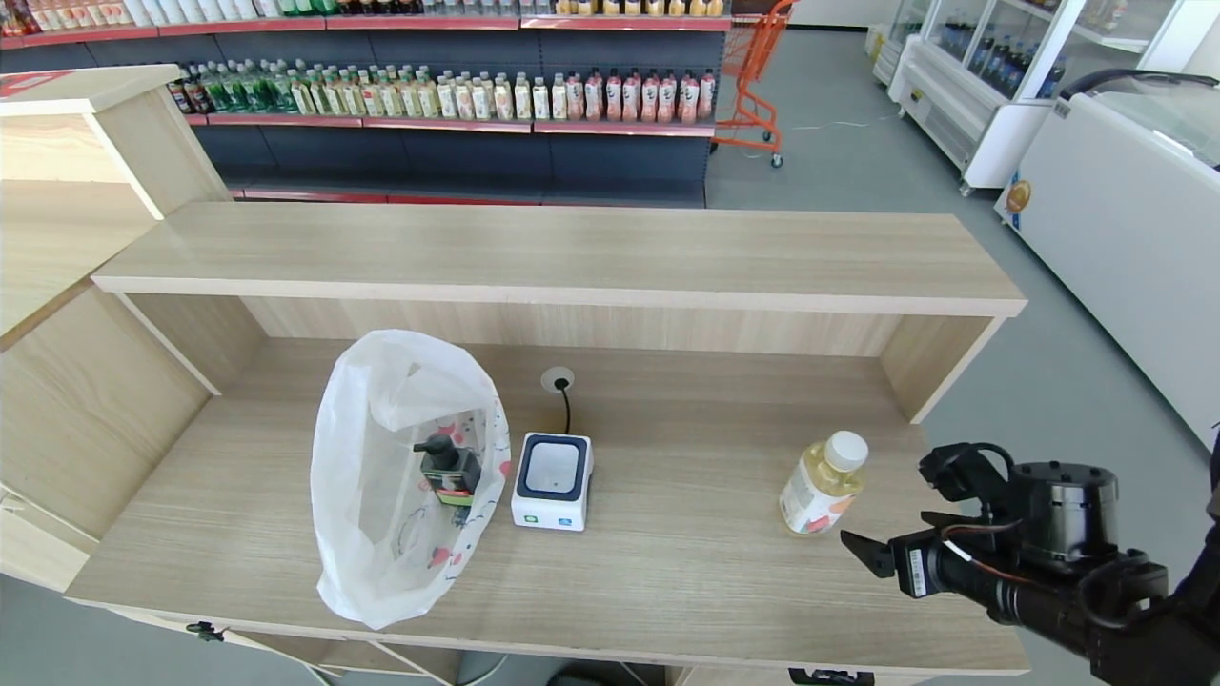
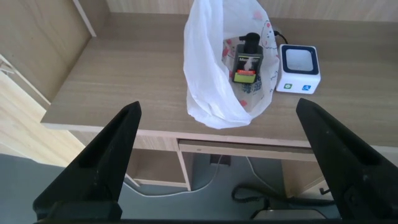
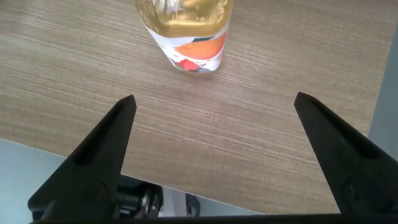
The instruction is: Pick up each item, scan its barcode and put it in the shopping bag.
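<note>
A white plastic shopping bag [image 1: 381,495] stands open on the wooden counter [image 1: 686,562], left of centre. Inside it sits a dark pump bottle [image 1: 448,470], which the left wrist view also catches, the pump bottle [image 2: 247,62] within the bag [image 2: 211,87]. Right beside the bag is the white barcode scanner [image 1: 552,479] [image 2: 299,68]. Toward the right stands a yellow drink bottle [image 1: 823,484] [image 3: 186,31] with a white cap. My right gripper [image 1: 896,538] [image 3: 214,98] hangs open just in front of that bottle, nothing in it. My left gripper [image 2: 217,104] is open and empty, off the counter's front edge, facing the bag.
A raised shelf [image 1: 572,257] runs along the back of the counter, with side walls at both ends. A black cable goes from the scanner to a port [image 1: 558,379]. Bare counter lies between scanner and bottle. Store shelves and freezers [image 1: 1125,200] stand beyond.
</note>
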`<state>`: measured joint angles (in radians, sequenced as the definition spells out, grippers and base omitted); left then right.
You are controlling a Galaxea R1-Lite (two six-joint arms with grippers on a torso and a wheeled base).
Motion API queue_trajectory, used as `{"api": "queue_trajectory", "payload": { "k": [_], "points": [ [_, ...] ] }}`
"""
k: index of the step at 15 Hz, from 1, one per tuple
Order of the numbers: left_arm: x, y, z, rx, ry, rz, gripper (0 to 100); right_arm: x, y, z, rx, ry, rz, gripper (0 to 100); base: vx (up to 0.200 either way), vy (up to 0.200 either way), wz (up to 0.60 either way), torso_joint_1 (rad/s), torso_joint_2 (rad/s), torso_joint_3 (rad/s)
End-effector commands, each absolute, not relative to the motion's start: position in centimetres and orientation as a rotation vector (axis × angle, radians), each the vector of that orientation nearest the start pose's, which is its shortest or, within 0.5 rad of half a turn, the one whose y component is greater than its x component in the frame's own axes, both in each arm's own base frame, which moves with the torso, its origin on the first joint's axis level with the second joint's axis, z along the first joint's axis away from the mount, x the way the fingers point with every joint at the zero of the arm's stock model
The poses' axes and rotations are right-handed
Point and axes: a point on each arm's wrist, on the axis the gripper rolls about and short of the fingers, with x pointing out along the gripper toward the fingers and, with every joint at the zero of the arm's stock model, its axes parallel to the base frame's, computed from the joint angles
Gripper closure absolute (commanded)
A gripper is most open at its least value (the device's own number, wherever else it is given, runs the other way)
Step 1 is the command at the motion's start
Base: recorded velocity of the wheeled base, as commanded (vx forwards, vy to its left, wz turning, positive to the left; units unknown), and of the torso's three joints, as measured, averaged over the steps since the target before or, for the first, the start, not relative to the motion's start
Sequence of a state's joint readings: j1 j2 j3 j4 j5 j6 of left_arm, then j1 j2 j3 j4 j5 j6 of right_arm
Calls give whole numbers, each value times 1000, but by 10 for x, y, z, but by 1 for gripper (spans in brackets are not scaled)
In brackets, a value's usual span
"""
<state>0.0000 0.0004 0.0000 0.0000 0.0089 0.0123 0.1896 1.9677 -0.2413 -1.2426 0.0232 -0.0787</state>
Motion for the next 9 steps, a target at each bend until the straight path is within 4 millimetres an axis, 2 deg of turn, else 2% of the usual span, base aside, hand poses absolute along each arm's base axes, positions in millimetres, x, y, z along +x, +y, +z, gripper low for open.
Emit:
{"api": "queue_trajectory", "payload": {
  "k": [1, 9],
  "points": [
    [-23, 0, 75, 12, 0, 9, 0, 255, 57, 28, -127, 495, 257, 0, 0, 0, 0, 0, 0, 0],
    [-23, 0, 75, 12, 0, 9, 0, 279, 67, 12, -201, 353, 283, 0, 0, 0, 0, 0, 0, 0]
  ]
}}
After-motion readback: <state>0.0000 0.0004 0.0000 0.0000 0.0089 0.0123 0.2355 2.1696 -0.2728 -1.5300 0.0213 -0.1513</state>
